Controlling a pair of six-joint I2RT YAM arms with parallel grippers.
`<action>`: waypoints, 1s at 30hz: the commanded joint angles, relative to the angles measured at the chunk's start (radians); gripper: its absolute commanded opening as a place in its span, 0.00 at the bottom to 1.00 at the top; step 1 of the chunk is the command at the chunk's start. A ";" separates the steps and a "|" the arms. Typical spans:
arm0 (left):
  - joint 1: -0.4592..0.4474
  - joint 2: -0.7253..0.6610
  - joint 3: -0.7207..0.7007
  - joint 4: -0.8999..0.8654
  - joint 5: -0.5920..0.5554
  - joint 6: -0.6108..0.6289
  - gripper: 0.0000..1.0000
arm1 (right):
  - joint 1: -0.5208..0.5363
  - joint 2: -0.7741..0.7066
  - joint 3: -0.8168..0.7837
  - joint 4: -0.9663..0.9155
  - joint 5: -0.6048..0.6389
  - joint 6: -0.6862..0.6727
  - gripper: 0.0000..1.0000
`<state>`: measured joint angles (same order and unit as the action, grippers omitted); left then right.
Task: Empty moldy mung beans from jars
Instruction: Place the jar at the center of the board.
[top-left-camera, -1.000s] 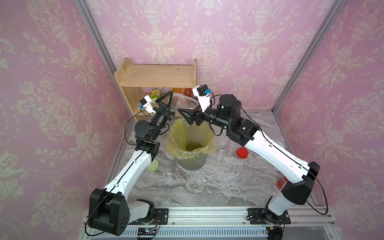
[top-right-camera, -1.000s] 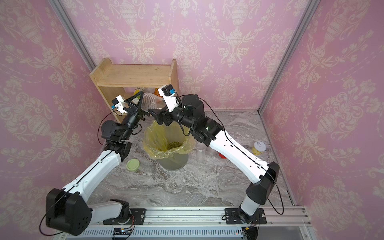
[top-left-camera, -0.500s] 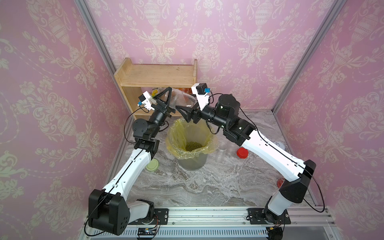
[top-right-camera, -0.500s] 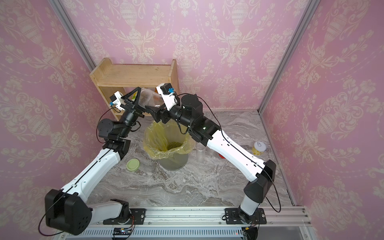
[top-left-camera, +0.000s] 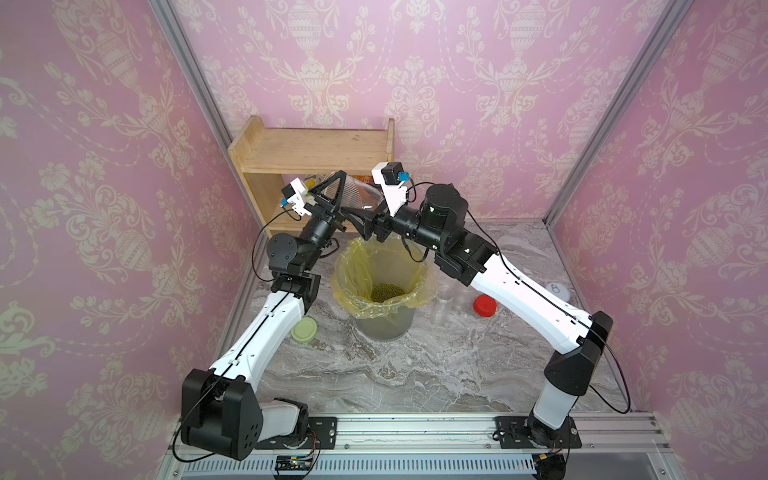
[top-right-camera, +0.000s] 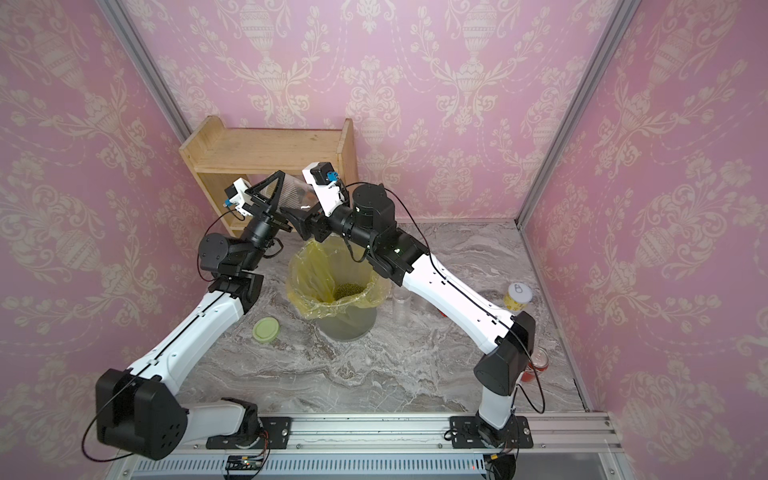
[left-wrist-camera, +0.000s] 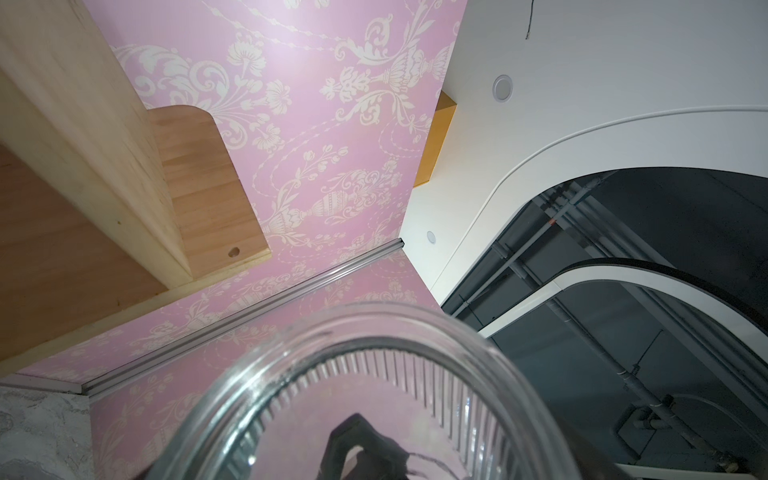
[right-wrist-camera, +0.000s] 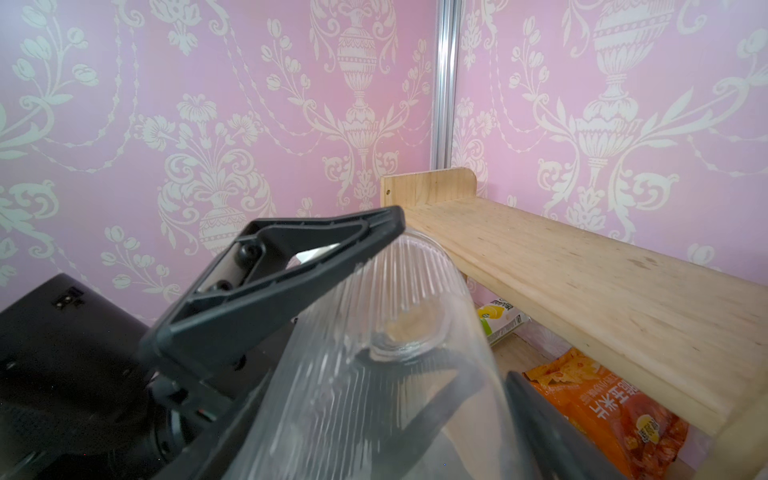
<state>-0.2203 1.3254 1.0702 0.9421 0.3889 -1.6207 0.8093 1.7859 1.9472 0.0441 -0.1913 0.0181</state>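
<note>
A wide ribbed clear jar (top-left-camera: 358, 197) (top-right-camera: 296, 193) hangs lidless and empty above the bin, tilted, its base toward the shelf. My right gripper (top-left-camera: 368, 209) (top-right-camera: 306, 208) is shut on it from the right. My left gripper (top-left-camera: 347, 195) (top-right-camera: 286, 195) has its jaws on the same jar from the left. In the right wrist view its upper finger (right-wrist-camera: 291, 266) lies flat against the ribbed wall (right-wrist-camera: 374, 332). The jar's round end (left-wrist-camera: 374, 374) shows at the bottom of the left wrist view. Mung beans (top-left-camera: 386, 293) (top-right-camera: 347, 291) lie in the bin.
The bin (top-left-camera: 382, 326) has a yellow bag liner. A pale green lid (top-left-camera: 304, 330) lies to its left. Two clear empty jars (top-left-camera: 444, 297) and a red lid (top-left-camera: 485, 306) sit to its right. A yellow tin (top-right-camera: 517, 297) and red can (top-right-camera: 538, 361) stand far right. The wooden shelf (top-left-camera: 316, 153) holds snack bags (right-wrist-camera: 602, 407).
Both grippers and the jar have risen a little and shifted back toward the shelf. My left gripper's jaws have narrowed onto the jar.
</note>
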 joint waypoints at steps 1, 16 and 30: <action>-0.013 0.011 0.041 0.063 0.068 -0.031 0.87 | 0.005 0.021 0.058 0.028 -0.024 -0.026 0.03; 0.034 -0.010 0.051 0.005 0.109 0.017 0.64 | 0.004 0.030 0.071 -0.016 -0.016 -0.048 0.12; 0.045 -0.073 0.148 -0.176 0.200 0.285 0.63 | -0.016 0.030 0.046 -0.043 -0.004 -0.011 0.29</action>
<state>-0.1711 1.3056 1.1706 0.7860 0.4927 -1.5478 0.7982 1.8118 1.9930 0.0528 -0.2276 0.0223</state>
